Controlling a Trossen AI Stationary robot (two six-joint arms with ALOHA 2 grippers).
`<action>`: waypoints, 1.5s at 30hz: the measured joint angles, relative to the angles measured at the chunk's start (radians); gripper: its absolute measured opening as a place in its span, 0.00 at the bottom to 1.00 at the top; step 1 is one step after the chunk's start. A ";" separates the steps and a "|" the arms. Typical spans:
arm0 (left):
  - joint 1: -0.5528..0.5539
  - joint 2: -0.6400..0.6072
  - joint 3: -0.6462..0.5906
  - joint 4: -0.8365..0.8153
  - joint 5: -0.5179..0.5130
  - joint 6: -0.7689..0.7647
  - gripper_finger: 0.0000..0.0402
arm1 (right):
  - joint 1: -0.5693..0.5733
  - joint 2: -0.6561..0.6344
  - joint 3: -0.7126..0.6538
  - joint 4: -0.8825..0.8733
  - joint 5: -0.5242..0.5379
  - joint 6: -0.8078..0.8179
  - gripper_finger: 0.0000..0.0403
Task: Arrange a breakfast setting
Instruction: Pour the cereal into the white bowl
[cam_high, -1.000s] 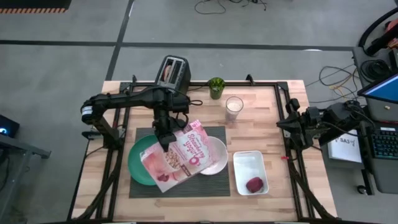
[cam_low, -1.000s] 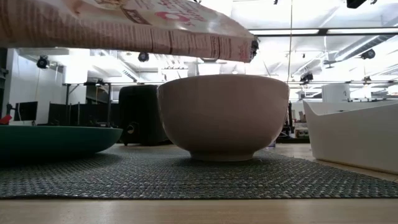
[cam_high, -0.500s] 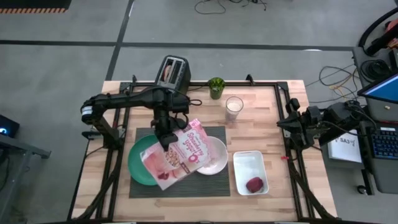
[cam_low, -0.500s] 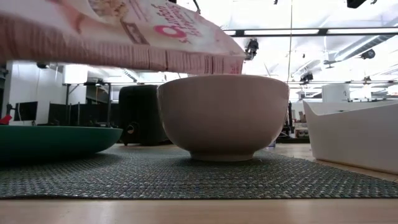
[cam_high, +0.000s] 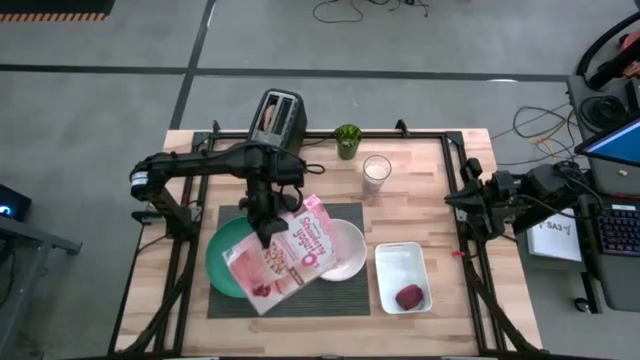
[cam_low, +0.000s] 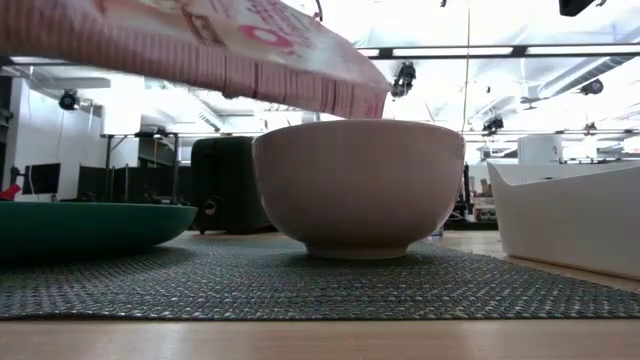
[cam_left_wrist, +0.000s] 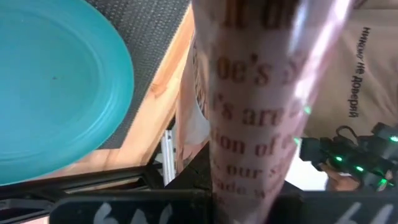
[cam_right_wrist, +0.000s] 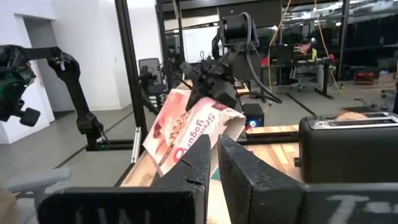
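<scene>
Below the left hand (cam_high: 264, 232), clamped on the tilted pink cereal box (cam_high: 283, 258), the white bowl (cam_high: 341, 250) awaits cereal beside the green plate (cam_high: 222, 258), so pouring looks unfinished; the right hand (cam_high: 452, 203) idles shut.

Both arms are matte black, built of slim tubular links joined by bulkier rounded housings, with thin black cables looped along the left arm (cam_high: 205, 160) near its wrist. The left arm's elbow joint carries a pale ring-shaped band, and the right arm (cam_high: 510, 195) shows the same dark, blocky housings. The right gripper (cam_right_wrist: 214, 163) has two flat black fingers (cam_right_wrist: 198, 168) with squared edges, mounted on a black bar bearing faint whitish markings.
</scene>
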 joint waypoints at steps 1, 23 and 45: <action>0.000 0.000 0.000 0.000 -0.012 0.000 0.00 | 0.000 0.000 0.000 0.003 0.000 0.002 0.06; 0.000 0.000 -0.001 0.000 -0.090 0.049 0.00 | 0.000 0.000 0.000 -0.047 -0.009 0.024 0.06; -0.003 -0.004 -0.001 0.000 -0.073 0.039 0.00 | 0.000 0.000 0.000 -0.044 -0.008 0.029 0.06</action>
